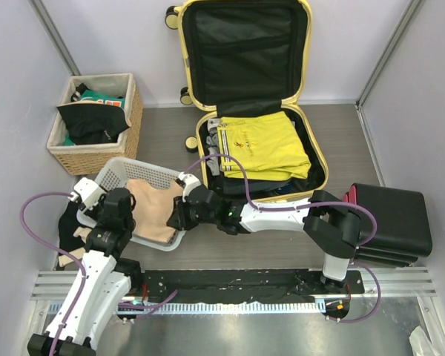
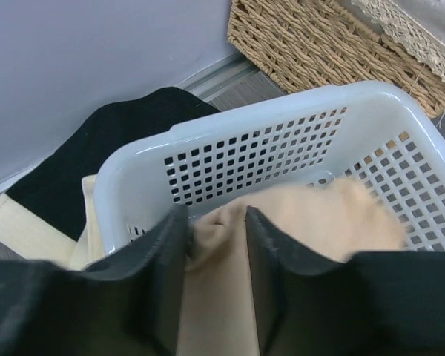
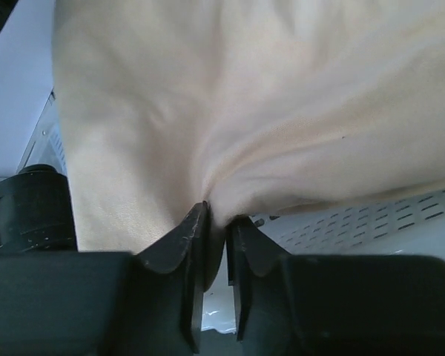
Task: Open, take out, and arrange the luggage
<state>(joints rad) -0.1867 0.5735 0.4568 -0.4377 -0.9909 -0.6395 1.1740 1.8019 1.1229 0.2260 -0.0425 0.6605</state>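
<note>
Right fingers (image 3: 191,256) pinch beige cloth (image 3: 245,96) left of open luggage (image 1: 245,67).

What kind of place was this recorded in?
Likely a lab cell staged for unpacking: bare partition walls, left arm and right arm on a metal rail, and an open suitcase, wicker basket and white plastic basket holding a beige garment.

Floor (image 1: 165,122) btwn wicker basket (image 1: 96,157) & luggage (image 1: 245,59) free (white crate (image 1: 137,170) below)

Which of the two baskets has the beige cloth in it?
The white plastic basket, the one with holes; the wicker basket holds black and green clothes.
</note>
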